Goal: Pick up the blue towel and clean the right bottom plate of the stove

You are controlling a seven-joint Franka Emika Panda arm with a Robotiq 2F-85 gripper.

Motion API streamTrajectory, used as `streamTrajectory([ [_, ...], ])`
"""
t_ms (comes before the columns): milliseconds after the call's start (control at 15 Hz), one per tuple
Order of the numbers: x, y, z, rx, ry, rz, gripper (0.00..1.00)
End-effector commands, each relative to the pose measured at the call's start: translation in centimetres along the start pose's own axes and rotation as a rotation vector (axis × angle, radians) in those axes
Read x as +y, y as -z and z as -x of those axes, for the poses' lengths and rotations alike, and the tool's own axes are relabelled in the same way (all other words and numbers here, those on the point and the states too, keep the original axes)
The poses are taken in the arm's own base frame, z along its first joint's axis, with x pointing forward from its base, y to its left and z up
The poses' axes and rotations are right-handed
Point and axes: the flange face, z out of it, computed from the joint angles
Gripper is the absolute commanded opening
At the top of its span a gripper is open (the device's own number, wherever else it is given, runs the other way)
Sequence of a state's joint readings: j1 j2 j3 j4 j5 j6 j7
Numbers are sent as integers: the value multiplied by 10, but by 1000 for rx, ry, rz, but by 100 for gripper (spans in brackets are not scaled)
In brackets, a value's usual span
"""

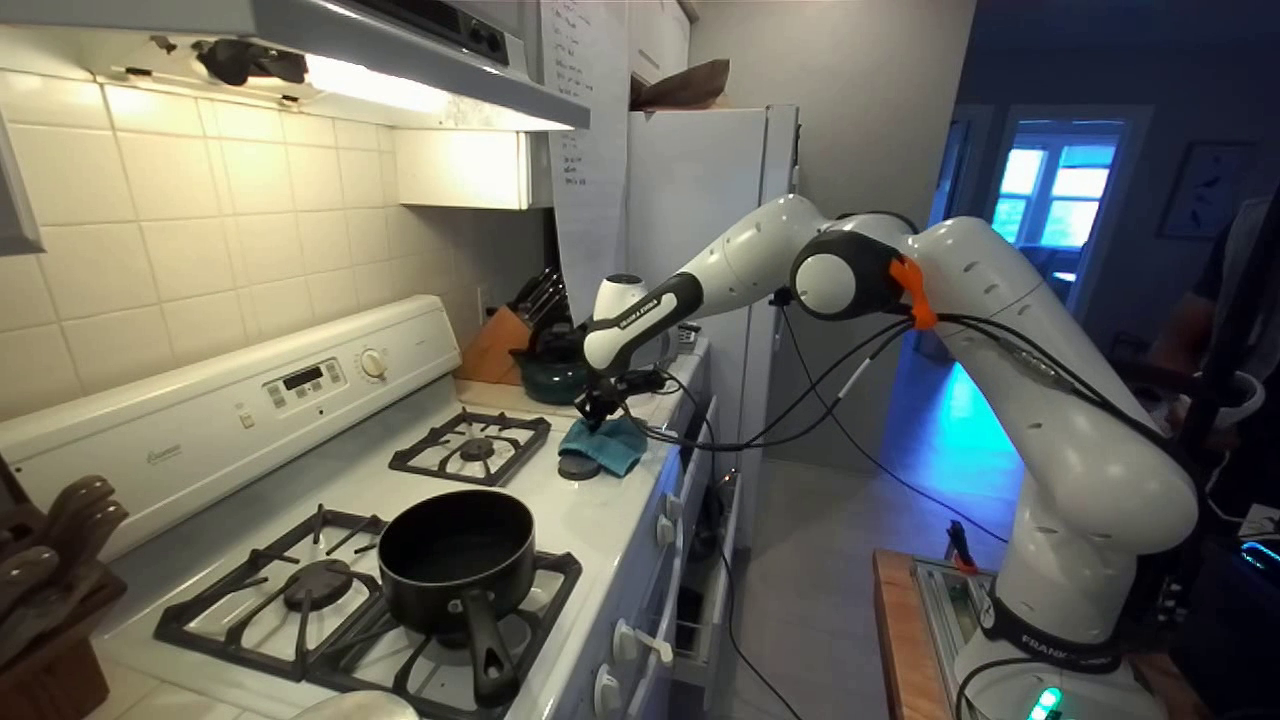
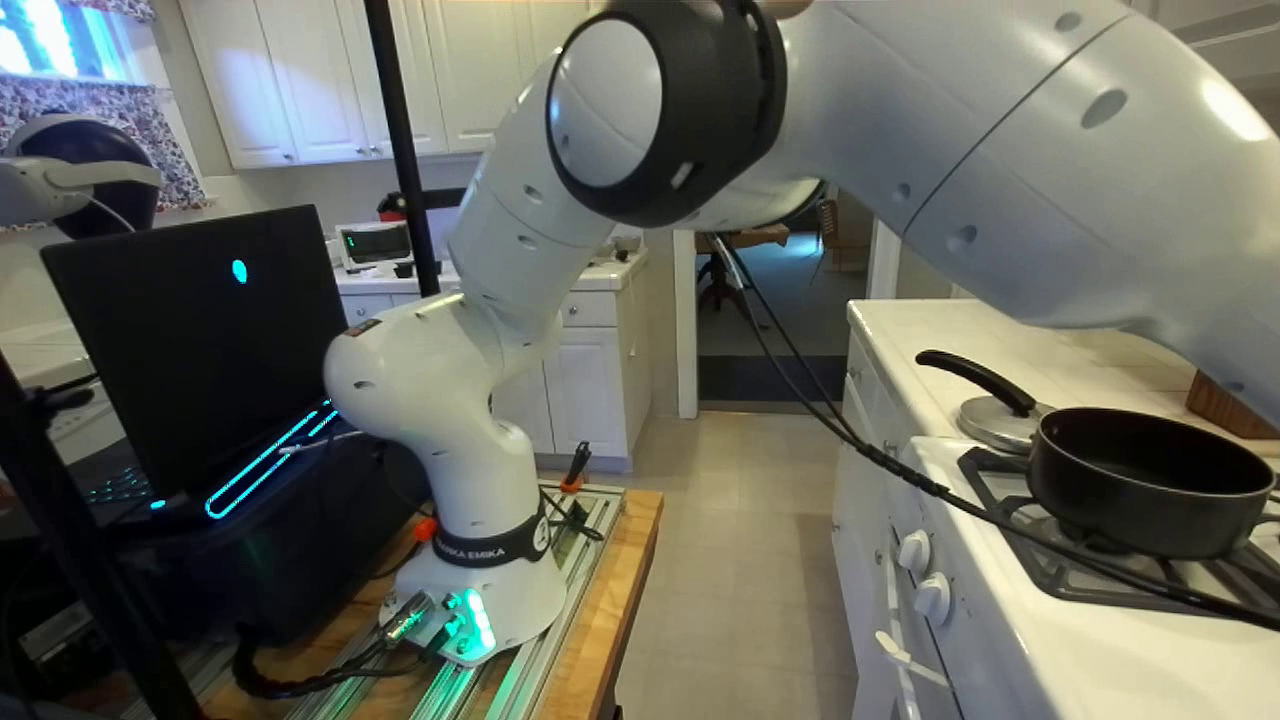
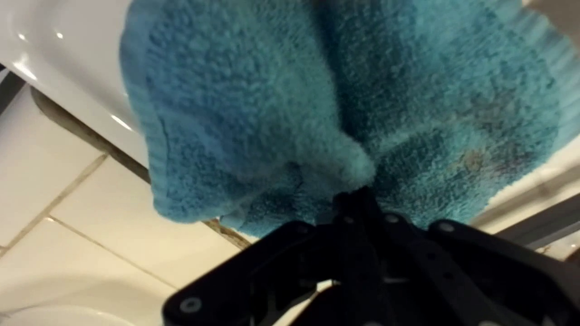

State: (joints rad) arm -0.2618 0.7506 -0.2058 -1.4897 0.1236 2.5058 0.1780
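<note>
The blue towel point(image 1: 615, 445) lies at the right front of the white stove point(image 1: 590, 520) in an exterior view. It hangs partly over a dark round burner cap point(image 1: 578, 467), which has no grate around it. My gripper point(image 1: 598, 412) points down at the towel's top. In the wrist view my gripper point(image 3: 355, 197) has its fingers together on a fold of the towel point(image 3: 253, 90), which spreads out with a few brownish stains. The towel covers much of the plate under it. Gripper and towel are out of view in the exterior view from behind the arm.
A black pot point(image 1: 458, 560) stands on the front left grate, its handle toward the stove's front; it also shows in an exterior view point(image 2: 1140, 490). A grate point(image 1: 470, 450) lies behind the towel. A dark green kettle point(image 1: 555, 375) and knife block point(image 1: 495, 350) stand beyond. Cables hang from the arm.
</note>
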Motion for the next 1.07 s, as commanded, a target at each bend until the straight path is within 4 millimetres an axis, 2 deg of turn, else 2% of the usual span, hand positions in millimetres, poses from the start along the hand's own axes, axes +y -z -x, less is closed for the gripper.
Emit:
streamTrajectory([
  [0,-17,-13,-12,39,-49,-64,1],
  [533,-60,-14,-10,106,-50,-187,1],
  [1000,-93,-12,5,63,3,-248,1],
])
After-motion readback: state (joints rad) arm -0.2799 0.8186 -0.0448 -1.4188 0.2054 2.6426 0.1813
